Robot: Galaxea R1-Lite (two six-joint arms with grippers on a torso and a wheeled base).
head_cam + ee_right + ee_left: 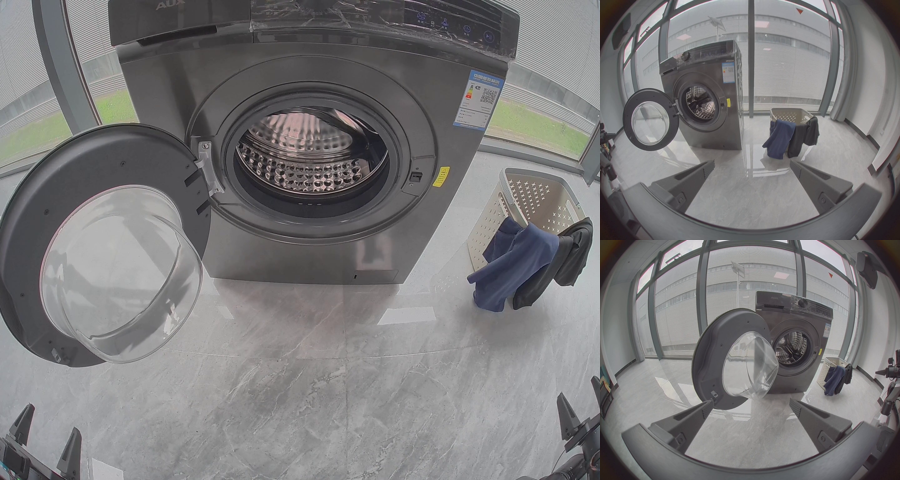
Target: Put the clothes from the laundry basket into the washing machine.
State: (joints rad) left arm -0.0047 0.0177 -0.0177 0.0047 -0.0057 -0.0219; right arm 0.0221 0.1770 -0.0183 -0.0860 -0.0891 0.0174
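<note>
1. The clothes are two pieces, both slung over the front rim of the laundry basket [495,220]. There's a blue garment [519,259] and a black garment [578,250] just beside it, overlapping a bit. Both hang down the outside wall towards the floor. I can't tell whether more is down inside.
2. The basket is a cream plastic one with a perforated wall. It sits on the floor on the robot's right, near the front right corner of the washing machine [437,125].
3. The machine is a dark grey front-loader, and you can see the shiny steel drum [300,169] through the round opening. The control panel on top has plastic film over it, with an energy label [478,100] and a small yellow sticker [440,176] on the front.
4. The door [94,162] is hinged on the left and swung wide open. Its clear bowl-shaped glass bulges out into the room. From the left arm's side it covers part of the machine's front, so that's the one thing sticking out in the way.
5. The left gripper [750,402] hangs low, well back from the machine, jaws spread wide with nothing between them. The right gripper [751,162] is the same, fingers apart and holding nothing, well apart from the basket.
6. The floor [312,387] is glossy grey marble-look tile that reflects the machine. Behind it are floor-to-ceiling windows [793,62] with dark frames and a pale building outside.
</note>
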